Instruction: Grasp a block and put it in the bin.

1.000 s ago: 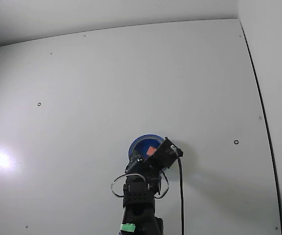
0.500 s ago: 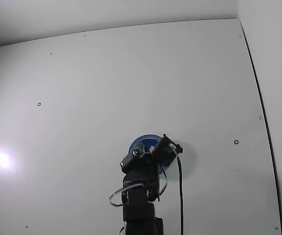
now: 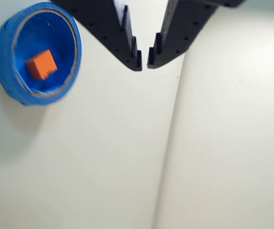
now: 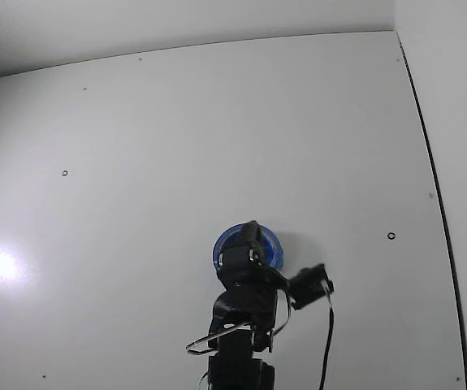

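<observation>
While hanging at the wrist view's top centre, gripper (image 3: 144, 61) empty, black fingers (image 3: 127, 45) slightly apart over white table (image 3: 103, 167). Orange-red block (image 3: 41, 64) inside blue bin (image 3: 3, 67), upper left. Fixed view: bin (image 4: 222, 246) lower centre, partly behind arm (image 4: 245, 309).

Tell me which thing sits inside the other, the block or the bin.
The block: the small orange cube lies inside the round blue bin, whose rim rings it. The gripper holds nothing.

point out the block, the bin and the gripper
block (image 3: 41, 64): wrist view, on its orange top face
bin (image 3: 3, 44): wrist view, on its blue rim
gripper (image 3: 145, 59): wrist view, midway between the fingertips
</observation>
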